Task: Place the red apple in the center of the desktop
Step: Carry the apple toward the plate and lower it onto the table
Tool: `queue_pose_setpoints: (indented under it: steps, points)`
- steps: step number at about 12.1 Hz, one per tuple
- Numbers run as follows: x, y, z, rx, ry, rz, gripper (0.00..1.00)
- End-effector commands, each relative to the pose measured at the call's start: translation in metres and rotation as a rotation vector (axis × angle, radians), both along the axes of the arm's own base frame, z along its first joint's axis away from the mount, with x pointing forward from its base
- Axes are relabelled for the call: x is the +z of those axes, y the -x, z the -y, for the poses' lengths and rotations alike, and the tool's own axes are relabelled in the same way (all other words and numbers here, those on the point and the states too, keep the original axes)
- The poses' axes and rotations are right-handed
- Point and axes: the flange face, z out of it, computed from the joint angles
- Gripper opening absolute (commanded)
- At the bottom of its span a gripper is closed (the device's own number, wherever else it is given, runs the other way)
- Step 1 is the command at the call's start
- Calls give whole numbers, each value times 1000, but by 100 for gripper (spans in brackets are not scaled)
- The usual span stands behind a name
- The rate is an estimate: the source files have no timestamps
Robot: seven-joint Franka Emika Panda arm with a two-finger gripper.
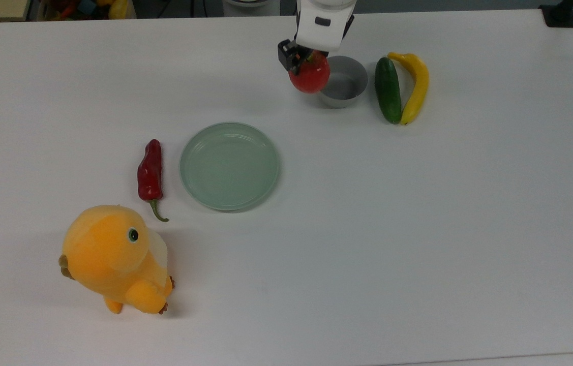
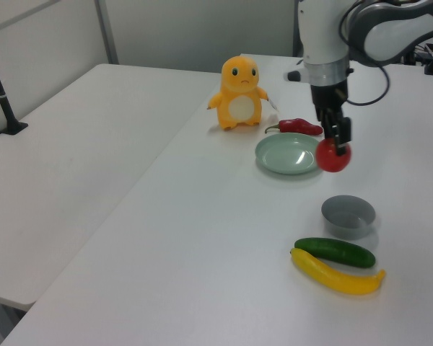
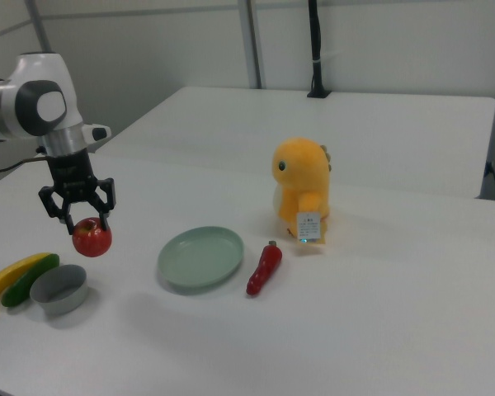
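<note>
If read from the top view's near edge outward, begins with a plump orange-yellow plush toy on the plain white counter, then a long dark-red chili pepper lying just beside a round pale-green plate. Farther back: a small grey metal bowl, with a dark green cucumber and a curved yellow banana side by side to the top view's right of it. Farthest, the round glossy red apple, hanging in the air above the counter, just off the bowl toward the plate, gripped from above by the black two-finger tool, fingers closed around its upper half. Likely firm, smooth and moderately heavy; glossy skin probably slippery, so best held across the widest part, with pressure kept modest to avoid bruising. No real long axis on so round a fruit; pale stem patch appears to face up into the tool in the right view, base pointing down at the counter. Liable to roll once set down, so better released low and upright.
</note>
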Motion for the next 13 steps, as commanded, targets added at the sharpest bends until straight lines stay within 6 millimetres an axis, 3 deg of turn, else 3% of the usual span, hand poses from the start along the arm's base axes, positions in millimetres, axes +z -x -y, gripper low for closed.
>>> queue_pose_setpoints:
  steps: [1, 3, 7, 10, 13]
  points:
    - [-34, -35, -15, -256, -43, 92, 46]
    - [-45, -50, -24, -413, -75, 163, 46]
    - [-52, -46, -27, -447, -80, 126, 46]
    - [-66, -47, -22, -578, -62, 99, 46]
    - [-74, -41, -10, -519, -25, 34, 46]
